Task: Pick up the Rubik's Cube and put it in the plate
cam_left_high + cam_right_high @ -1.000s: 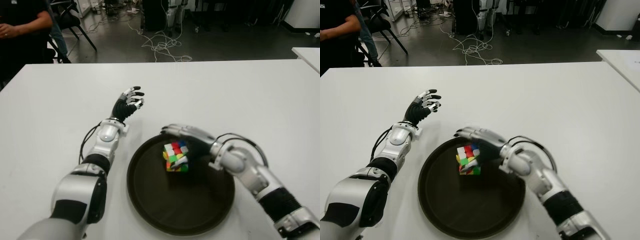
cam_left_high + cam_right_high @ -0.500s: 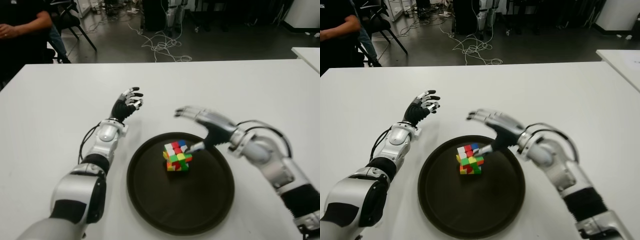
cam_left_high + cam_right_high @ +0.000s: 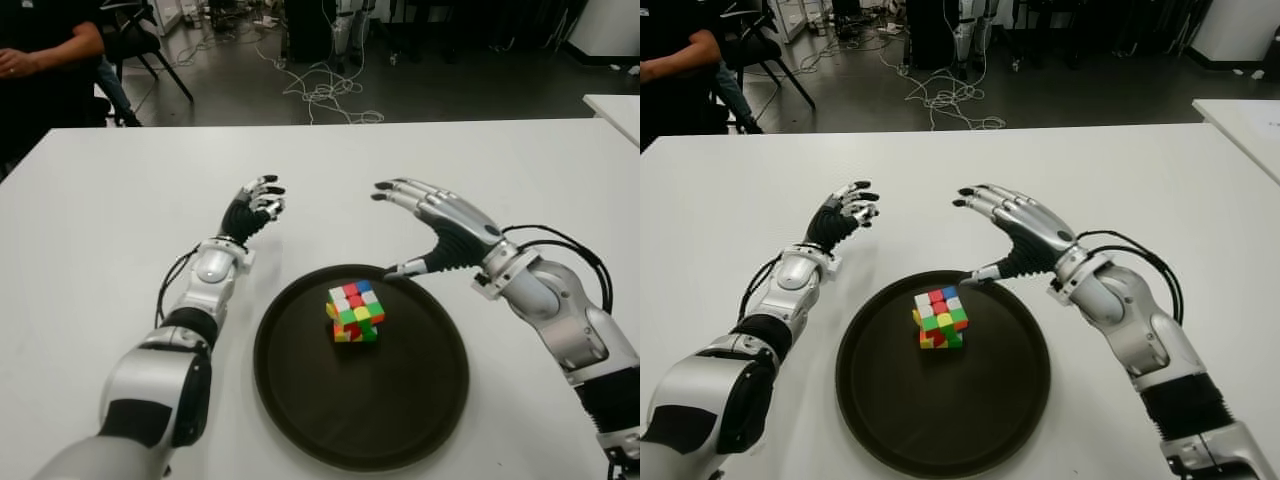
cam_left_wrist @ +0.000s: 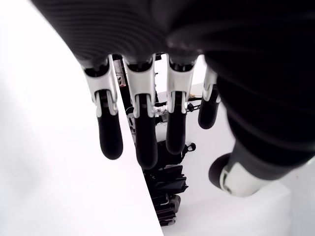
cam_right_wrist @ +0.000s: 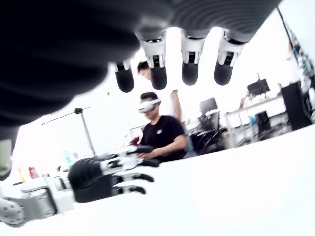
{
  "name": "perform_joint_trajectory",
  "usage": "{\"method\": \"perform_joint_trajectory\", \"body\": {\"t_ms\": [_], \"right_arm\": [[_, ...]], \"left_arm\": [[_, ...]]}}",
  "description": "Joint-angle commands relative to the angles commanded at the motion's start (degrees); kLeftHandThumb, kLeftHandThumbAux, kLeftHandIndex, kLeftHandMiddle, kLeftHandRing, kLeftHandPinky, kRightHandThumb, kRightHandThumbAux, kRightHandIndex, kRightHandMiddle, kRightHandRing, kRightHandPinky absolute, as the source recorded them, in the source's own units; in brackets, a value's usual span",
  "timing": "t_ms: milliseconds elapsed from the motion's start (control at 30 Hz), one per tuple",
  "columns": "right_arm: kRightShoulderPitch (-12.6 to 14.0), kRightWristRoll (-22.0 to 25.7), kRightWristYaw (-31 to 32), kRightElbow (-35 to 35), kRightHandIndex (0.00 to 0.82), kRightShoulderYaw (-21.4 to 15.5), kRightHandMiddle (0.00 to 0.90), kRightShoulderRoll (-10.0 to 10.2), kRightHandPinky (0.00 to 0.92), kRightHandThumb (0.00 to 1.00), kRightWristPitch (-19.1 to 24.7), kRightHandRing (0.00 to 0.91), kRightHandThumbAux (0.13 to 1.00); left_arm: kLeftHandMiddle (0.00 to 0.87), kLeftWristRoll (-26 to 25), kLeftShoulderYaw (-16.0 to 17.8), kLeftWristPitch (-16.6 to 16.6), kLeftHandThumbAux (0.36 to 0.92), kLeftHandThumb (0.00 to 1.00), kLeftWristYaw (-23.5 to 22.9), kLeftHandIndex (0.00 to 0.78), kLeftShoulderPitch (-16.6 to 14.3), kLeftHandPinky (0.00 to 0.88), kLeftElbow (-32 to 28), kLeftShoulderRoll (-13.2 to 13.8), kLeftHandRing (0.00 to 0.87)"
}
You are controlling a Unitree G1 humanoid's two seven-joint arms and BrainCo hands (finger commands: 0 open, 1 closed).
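Rubik's Cube (image 3: 355, 314) sits in the dark round plate (image 3: 300, 410), so I judge the placing done. My right hand (image 3: 440, 232) hovers just beyond the rim, fingers spread, empty. Left hand (image 3: 255, 205) idle left of the plate, relaxed, holding nothing.

The Rubik's Cube (image 3: 355, 314) sits in the plate (image 3: 300, 400), between left hand (image 3: 252, 208) and right hand (image 3: 440, 228).

We see our right hand's fingers (image 5: 158, 73) spread, holding nothing. Beyond lie our left hand (image 5: 106, 174) and a seated person (image 5: 160, 135).
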Motion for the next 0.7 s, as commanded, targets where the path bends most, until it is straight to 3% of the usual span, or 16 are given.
{"method": "perform_joint_trajectory", "body": {"t_ms": [633, 700], "right_arm": [[-1.5, 0.17, -1.9, 1.83, 0.0, -2.69, 0.0, -0.66, 0.0, 0.0, 3.76, 0.0, 0.474], [-4.65, 0.06, -4.34, 8.94, 0.0, -1.97, 0.0, 0.7, 0.0, 0.0, 2.86, 0.0, 0.482]], "left_arm": [[0.28, 0.45, -0.25, -0.28, 0.66, 0.186, 0.75, 0.196, -0.01, 0.383, 0.01, -0.01, 0.332], [0.282, 0.33, -0.18, -0.25, 0.666, 0.189, 0.65, 0.197, 0.02, 0.378, -0.01, -0.05, 0.334]]}}
